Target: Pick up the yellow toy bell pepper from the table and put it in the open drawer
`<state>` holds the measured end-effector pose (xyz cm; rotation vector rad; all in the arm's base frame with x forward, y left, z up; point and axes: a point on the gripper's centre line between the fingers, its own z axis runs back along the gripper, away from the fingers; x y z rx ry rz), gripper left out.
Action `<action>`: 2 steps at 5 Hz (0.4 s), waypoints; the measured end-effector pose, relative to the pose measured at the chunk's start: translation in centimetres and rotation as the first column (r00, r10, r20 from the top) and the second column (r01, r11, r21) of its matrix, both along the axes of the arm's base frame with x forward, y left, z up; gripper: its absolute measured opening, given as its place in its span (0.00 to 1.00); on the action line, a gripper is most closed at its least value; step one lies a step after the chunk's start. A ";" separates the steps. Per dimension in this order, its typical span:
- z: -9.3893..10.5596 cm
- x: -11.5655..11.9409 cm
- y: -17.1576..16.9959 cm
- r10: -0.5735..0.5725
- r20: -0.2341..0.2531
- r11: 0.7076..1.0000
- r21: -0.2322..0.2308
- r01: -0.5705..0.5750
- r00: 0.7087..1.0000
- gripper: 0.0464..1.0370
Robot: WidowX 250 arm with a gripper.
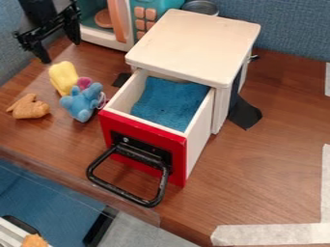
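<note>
**Jaws Released Above the Soft Toys, Drawer Pulled Open**

I'm seeing my gripper (59, 50) hanging at the upper left of the camera view, its jaws spreading apart in a released state. It is hovering in front of the toy microwave (106, 39), whose orange handle (118, 21) is facing the work surface.

Nearest to it, the yellow toy (63, 77) is resting on the wooden table (270, 164), toward the camera from the gripper. A magenta piece (84, 83) is sitting between it and the blue plush toy (82, 102), and a brown toy (30, 107) is lying farther left.

Just right of the plush, I'm looking down into the open drawer (200, 137) of a small white cabinet (193, 43). Blue cloth (170, 101) is lining its bottom, and a black loop handle (122, 193) is sticking out from its red front (129, 128). Behind the cabinet, a round metal container (201, 6) is partly showing. Black tape (245, 114) is lying by the cabinet's right side, while pale tape (277, 234) is marking the table's near right corner.
</note>
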<state>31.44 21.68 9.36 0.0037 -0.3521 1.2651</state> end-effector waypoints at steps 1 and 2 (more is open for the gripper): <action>-0.4 0.2 0.5 -0.048 0.011 0.998 0.046 0.047 0.999 0.96; -1.2 0.1 0.2 -0.096 0.016 0.994 0.050 0.095 0.995 0.96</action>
